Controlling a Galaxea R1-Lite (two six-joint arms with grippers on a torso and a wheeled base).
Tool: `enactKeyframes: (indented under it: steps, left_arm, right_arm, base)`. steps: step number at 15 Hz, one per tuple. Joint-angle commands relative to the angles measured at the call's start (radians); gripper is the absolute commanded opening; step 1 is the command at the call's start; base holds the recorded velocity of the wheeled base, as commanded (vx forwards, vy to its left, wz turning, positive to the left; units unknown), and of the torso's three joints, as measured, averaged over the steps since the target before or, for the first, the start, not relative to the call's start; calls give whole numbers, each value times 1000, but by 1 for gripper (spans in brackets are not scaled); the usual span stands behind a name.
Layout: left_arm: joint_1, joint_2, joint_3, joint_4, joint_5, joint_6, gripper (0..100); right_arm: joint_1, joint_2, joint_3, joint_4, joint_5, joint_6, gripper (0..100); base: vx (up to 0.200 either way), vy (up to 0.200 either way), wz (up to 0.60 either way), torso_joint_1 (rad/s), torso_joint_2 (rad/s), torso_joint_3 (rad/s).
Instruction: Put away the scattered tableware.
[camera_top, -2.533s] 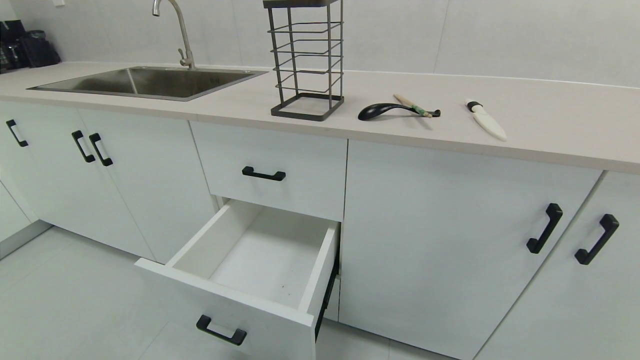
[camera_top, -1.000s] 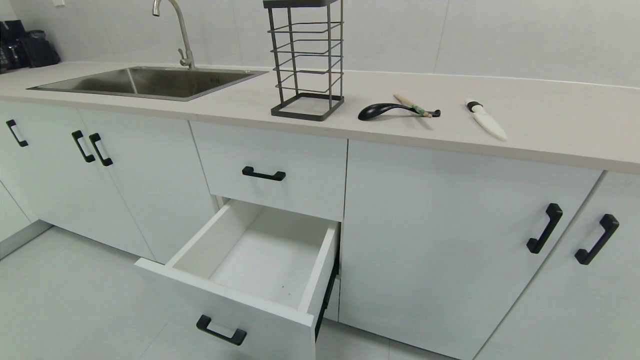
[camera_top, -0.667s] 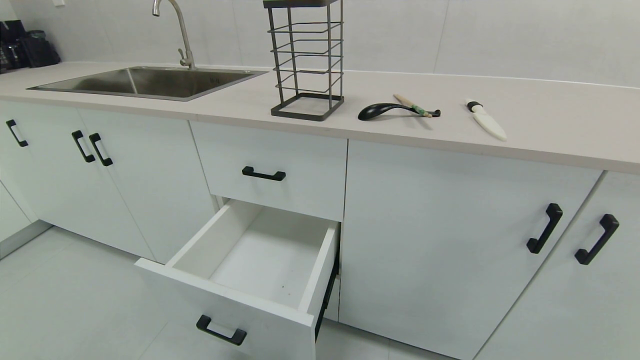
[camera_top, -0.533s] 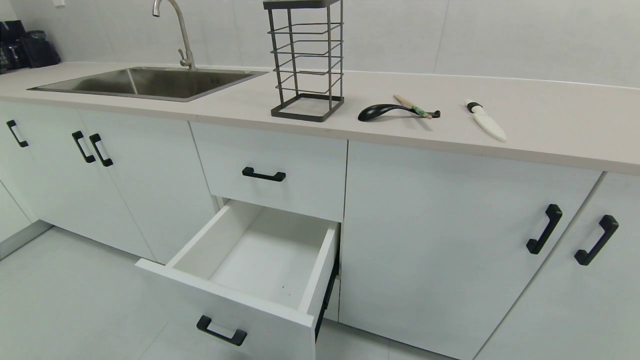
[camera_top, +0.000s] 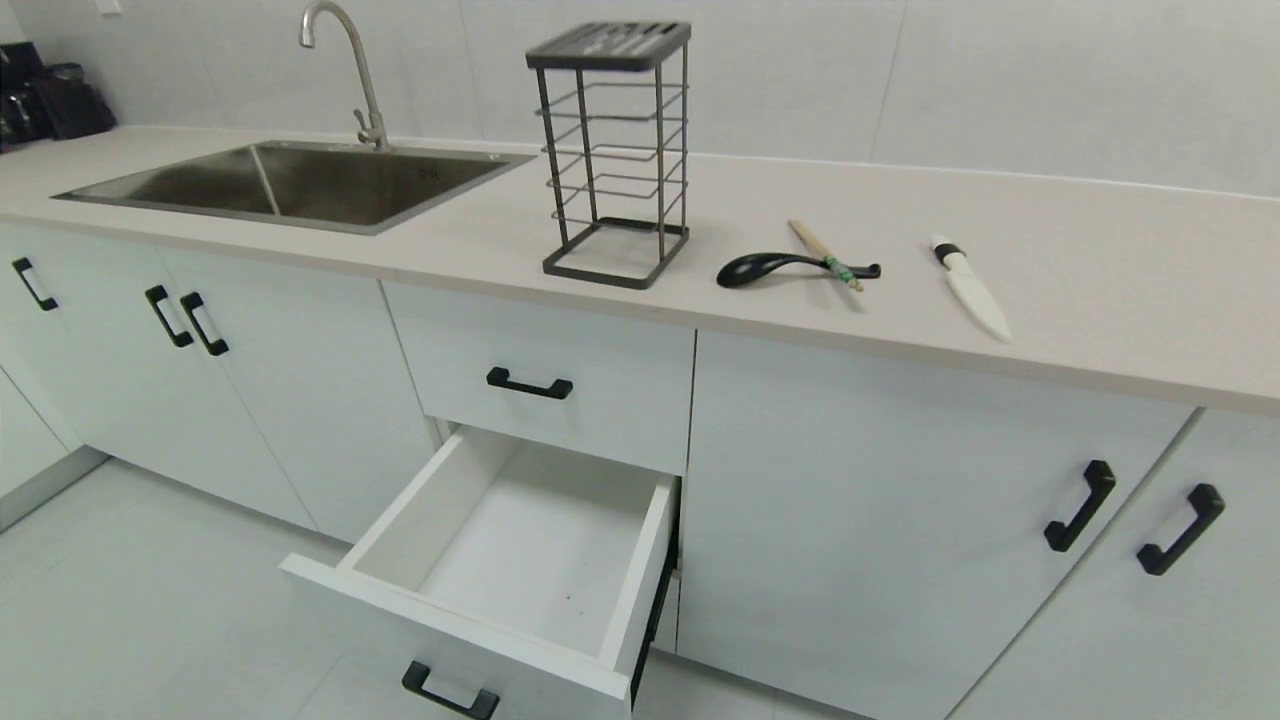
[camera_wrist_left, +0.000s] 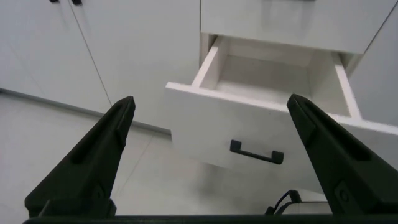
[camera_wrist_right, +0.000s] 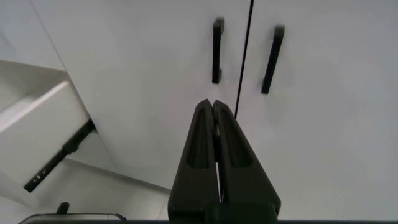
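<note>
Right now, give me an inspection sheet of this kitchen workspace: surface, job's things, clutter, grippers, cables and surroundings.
Surface: pale countertop, utensils lying on it.
Job's things: black spoon with chopsticks crossing its handle; white knife apart, to their right; lower drawer pulled out below.
Clutter: wire rack upright, left of the spoon.
Grippers: left gripper open, facing the pulled-out drawer; right gripper shut, facing cabinet doors.
Cables: a dark loop near the left gripper's base, possibly a cable.
Surroundings: sink with faucet at the counter's left; upper drawer closed.
</note>
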Motion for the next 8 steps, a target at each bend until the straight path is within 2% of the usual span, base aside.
enactKeyframes:
  steps: [1,3,5,8]
  left_arm:
    - [0,1,0,1,-1,-1,100]
    - [0,1,0,1,-1,-1,100]
    - [0,1,0,1,-1,-2,100]
    - [0,1,0,1,-1,-1,100]
  right_arm:
    - [0,0,0,1,1,0,0]
    - [0,0,0,3,2,-6,0]
    - [0,0,0,3,-1,-1,0]
    - [0,2,0,3,-1,-1,0]
  base:
    - [0,0,0,168,-608,-159]
    - [0,0,0,222,-510,-203]
    - [0,0,0,154,-310,-132]
    - [0,0,600,36,-80,-35]
